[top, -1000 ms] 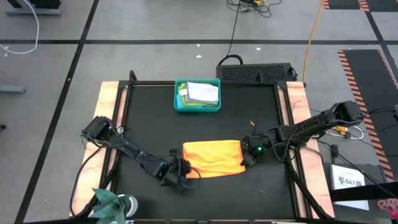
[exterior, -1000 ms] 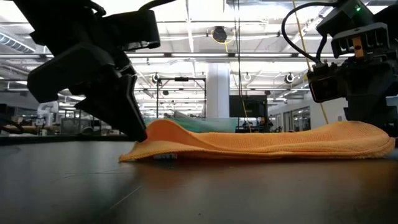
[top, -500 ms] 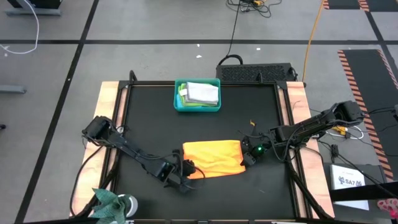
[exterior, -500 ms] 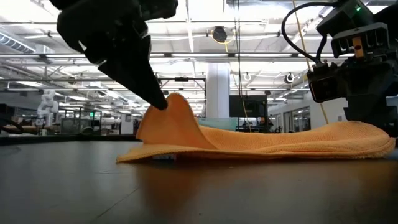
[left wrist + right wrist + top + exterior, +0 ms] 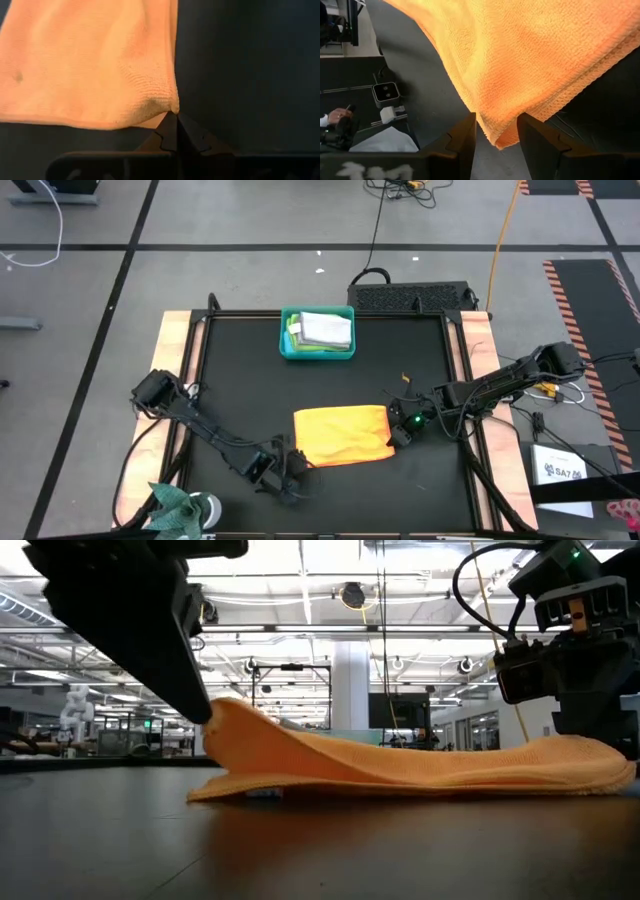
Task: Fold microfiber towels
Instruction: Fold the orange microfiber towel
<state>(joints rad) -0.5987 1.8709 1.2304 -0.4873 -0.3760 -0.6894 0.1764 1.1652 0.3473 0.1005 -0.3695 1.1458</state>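
Note:
An orange-yellow microfiber towel [image 5: 340, 435] lies folded in the middle of the black table, its right part flat on the top. My left gripper [image 5: 288, 472] is at the towel's near left corner, shut on it, and that corner [image 5: 225, 715] stands raised off the table. My right gripper [image 5: 398, 435] waits at the towel's right end, open, with the towel's edge [image 5: 497, 137] between its fingers. My left gripper pinches the towel's near left corner [image 5: 172, 107] at its fingertips [image 5: 175, 127], slanting down from the near left. The corner is lifted and the cloth slopes down to the part still on the table. How many layers it has, I cannot tell. My right gripper has the towel's right edge between its spread fingers [image 5: 462, 142]; whether they touch the cloth, I cannot tell.
A teal bin [image 5: 290, 348] with folded cloths [image 5: 325, 328] stands at the far middle of the table. A green plant-like object [image 5: 175, 502] sits at the near left corner. Wooden strips [image 5: 480, 340] run along both sides. A person's hand [image 5: 334, 117] shows beyond the table.
My left gripper has taken hold of the towel's near left corner and lifted it off the table. It then drew the corner toward the table's left and near edge. The rest of the towel has stayed flat. The right arm has kept still.

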